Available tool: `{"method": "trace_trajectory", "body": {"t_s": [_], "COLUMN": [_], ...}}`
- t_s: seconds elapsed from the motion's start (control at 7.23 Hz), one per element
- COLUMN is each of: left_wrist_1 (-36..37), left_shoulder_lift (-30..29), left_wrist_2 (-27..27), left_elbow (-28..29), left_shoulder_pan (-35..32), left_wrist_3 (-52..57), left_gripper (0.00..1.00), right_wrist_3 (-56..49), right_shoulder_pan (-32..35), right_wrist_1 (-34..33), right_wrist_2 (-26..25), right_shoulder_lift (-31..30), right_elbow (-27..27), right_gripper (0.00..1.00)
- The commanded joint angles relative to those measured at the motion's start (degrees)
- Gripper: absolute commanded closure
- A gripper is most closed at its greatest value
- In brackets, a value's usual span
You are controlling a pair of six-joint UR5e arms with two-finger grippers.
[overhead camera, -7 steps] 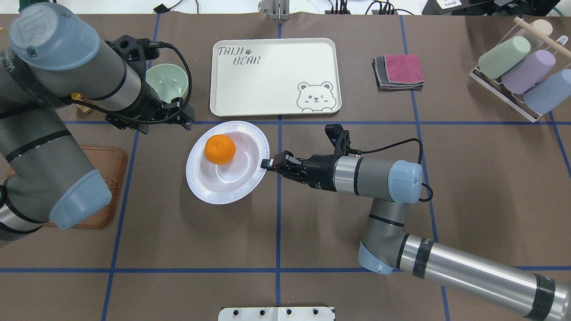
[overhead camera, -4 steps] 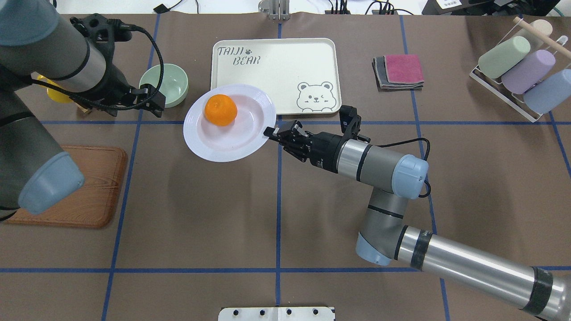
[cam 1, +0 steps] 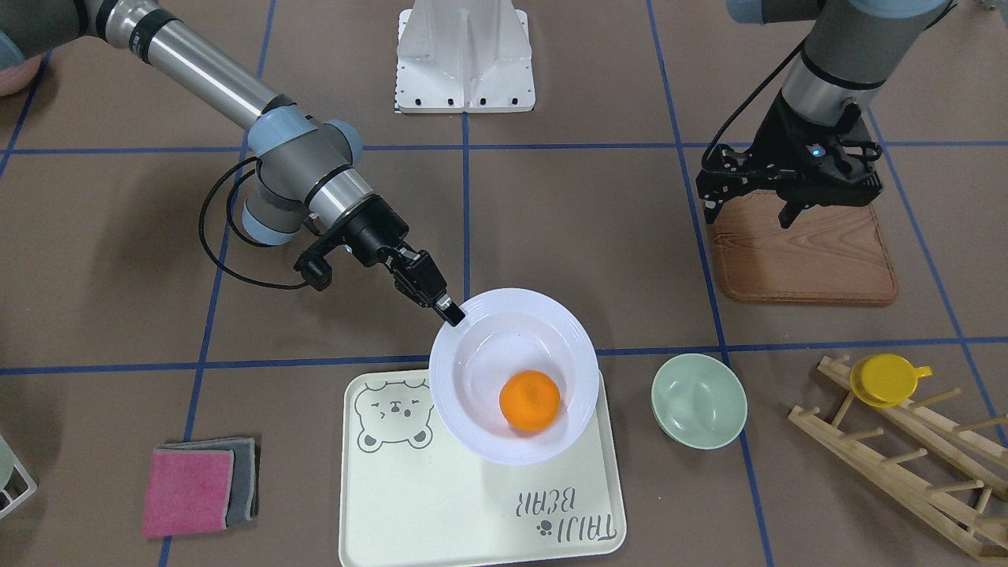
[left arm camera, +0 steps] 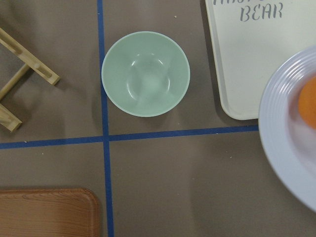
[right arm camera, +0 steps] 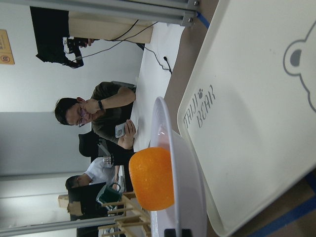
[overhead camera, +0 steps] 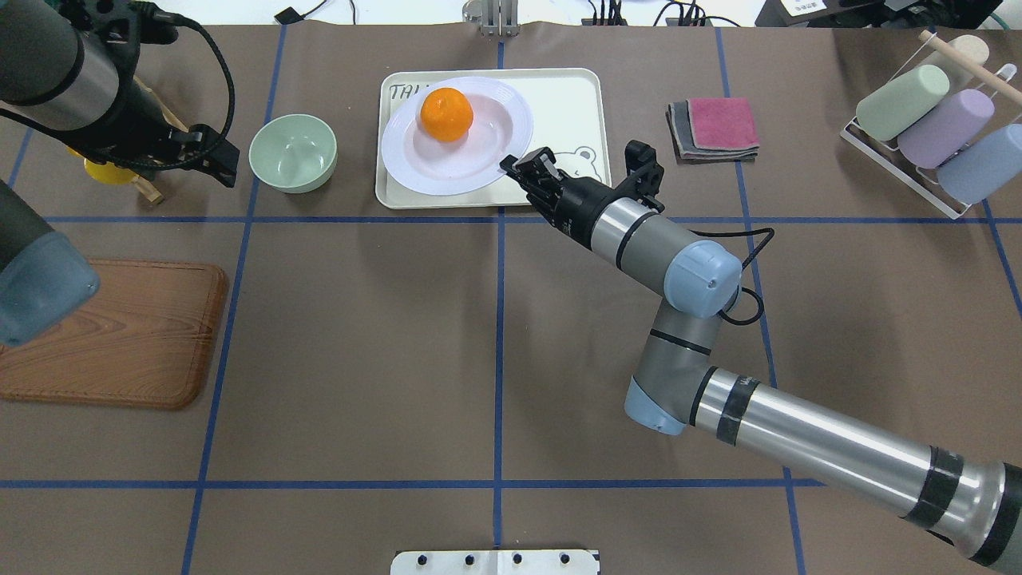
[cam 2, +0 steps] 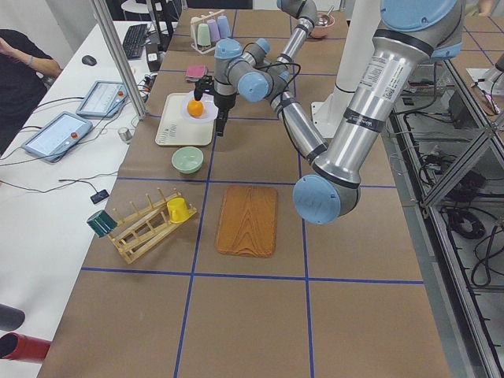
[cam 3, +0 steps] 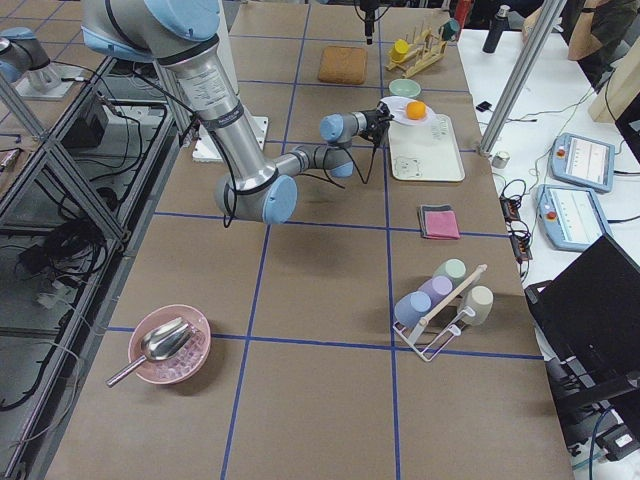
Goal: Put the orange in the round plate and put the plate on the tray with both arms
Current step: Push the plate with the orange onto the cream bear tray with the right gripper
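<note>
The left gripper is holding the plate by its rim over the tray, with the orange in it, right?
No, the right gripper holds the plate by its rim over the tray, with the orange in it. The overhead view shows this; the left gripper is open, off past the green bowl.

right claw (overhead camera: 509, 164) has carried the round plate (overhead camera: 431, 169) and orange (overhead camera: 446, 114) over the tray (overhead camera: 571, 104); left claw (overhead camera: 222, 164) drew away.

We saw right gripper (cam 1: 450, 313) clamped on plate (cam 1: 472, 429) rim. Plate overlapped tray (cam 1: 472, 512) edge, beside bear drawing. Orange (cam 1: 530, 401) sat in plate. Left gripper (cam 1: 746, 216) hung spread over wooden board (cam 1: 803, 260).
</note>
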Motion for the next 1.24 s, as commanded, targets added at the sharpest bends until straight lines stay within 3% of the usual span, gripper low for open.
{"method": "trace_trajectory", "body": {"t_s": [0.0, 0.41, 0.55, 0.83, 0.97, 1.11], "left_wrist_1": [-0.02, 0.07, 0.07, 0.07, 0.07, 0.07], "left_shoulder_lift": [0.23, 0.23, 0.23, 0.23, 0.23, 0.23], "left_wrist_2": [-0.14, -0.14, -0.31, -0.84, -0.84, -0.93], "left_elbow": [0.01, -0.08, -0.08, -0.17, -0.17, -0.17], "left_shoulder_pan": [-0.41, -0.50, -0.50, -0.59, -0.67, -0.85], "left_wrist_3": [0.32, 0.32, 0.32, 0.32, 0.32, 0.32], "left_gripper": [0.03, 0.03, 0.03, 0.03, 0.03, 0.03], "right_wrist_3": [0.04, 0.13, 0.21, -0.31, -5.36, -9.06], "right_shoulder_pan": [0.39, 0.30, 0.30, 1.26, 2.84, 4.94], "right_wrist_1": [-4.21, -6.23, -6.32, -13.31, -17.44, -22.44], "right_wrist_2": [-3.89, -5.76, -5.76, -4.54, 1.13, 8.32], "right_shoulder_lift": [1.48, 2.45, 2.36, 2.45, 1.93, -0.95], "right_elbow": [-3.50, -5.99, -5.90, -5.21, -2.33, 4.14], "right_gripper": [0.89, 0.87, 0.63, 0.00, 0.00, 0.00]}}
